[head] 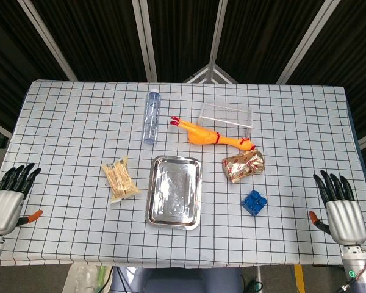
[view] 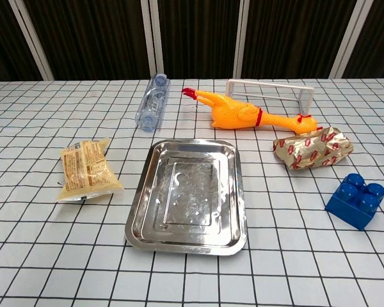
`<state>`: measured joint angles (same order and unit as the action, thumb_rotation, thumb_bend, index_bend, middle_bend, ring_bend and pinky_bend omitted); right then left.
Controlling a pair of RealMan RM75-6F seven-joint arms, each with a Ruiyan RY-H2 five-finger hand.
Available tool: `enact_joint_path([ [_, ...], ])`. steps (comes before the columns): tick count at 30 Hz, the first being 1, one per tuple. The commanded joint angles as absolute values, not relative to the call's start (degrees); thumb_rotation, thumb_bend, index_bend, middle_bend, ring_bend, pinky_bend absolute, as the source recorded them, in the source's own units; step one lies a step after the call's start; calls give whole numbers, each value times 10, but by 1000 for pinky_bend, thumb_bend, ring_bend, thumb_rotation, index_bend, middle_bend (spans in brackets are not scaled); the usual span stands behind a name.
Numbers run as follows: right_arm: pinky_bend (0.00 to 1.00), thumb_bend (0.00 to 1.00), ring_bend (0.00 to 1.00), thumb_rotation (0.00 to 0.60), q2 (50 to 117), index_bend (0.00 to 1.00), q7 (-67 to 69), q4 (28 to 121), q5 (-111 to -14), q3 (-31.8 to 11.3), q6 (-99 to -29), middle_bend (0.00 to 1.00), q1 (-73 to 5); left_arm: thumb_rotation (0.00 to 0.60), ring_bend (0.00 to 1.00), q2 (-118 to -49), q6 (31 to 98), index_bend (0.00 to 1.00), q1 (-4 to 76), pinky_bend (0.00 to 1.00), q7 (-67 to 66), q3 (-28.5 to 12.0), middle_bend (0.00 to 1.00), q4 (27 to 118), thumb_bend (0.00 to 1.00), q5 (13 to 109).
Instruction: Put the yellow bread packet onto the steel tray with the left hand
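Observation:
The yellow bread packet (head: 119,179) (view: 86,169) lies flat on the checked tablecloth, just left of the steel tray (head: 175,217) (view: 139,220), which holds nothing. My left hand (head: 11,198) hovers at the table's front left corner, fingers spread and empty, well to the left of the packet. At the front right corner my right hand (head: 340,207) is likewise open and empty. Neither hand shows in the chest view.
A clear plastic bottle (head: 150,116) (view: 152,102) lies behind the tray. A rubber chicken (head: 208,135) (view: 243,116), a clear box (head: 226,117), a gold and red foil packet (head: 243,166) (view: 313,148) and a blue brick (head: 254,202) (view: 356,200) sit to the right.

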<state>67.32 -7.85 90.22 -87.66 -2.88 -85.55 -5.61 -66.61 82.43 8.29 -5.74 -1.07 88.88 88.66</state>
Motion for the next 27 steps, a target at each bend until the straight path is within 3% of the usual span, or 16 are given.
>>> enact_joint_path([
  [1, 0, 329, 0, 600, 677, 0, -76, 895, -881, -28, -849, 0, -56, 600, 0, -670, 804, 0, 85, 12, -72, -10, 0, 886, 48, 866],
  [9, 0, 329, 0, 600, 673, 0, -62, 899, -881, -30, -851, 0, -56, 600, 0, -690, 774, 0, 113, 4, -79, -19, 0, 870, 26, 871],
  [13, 0, 329, 0, 600, 668, 0, -49, 898, -879, -32, -846, 0, -59, 600, 0, -715, 722, 0, 161, 0, -111, -37, 0, 851, 23, 871],
  [21, 0, 329, 0, 600, 653, 0, -16, 897, -879, -32, -833, 0, -66, 600, 0, -792, 598, 0, 254, 0, -254, -80, 0, 839, 23, 782],
  [27, 0, 330, 0, 600, 636, 0, 21, 892, -876, -34, -833, 0, -64, 600, 0, -859, 557, 0, 304, 0, -348, -96, 0, 816, 23, 720],
])
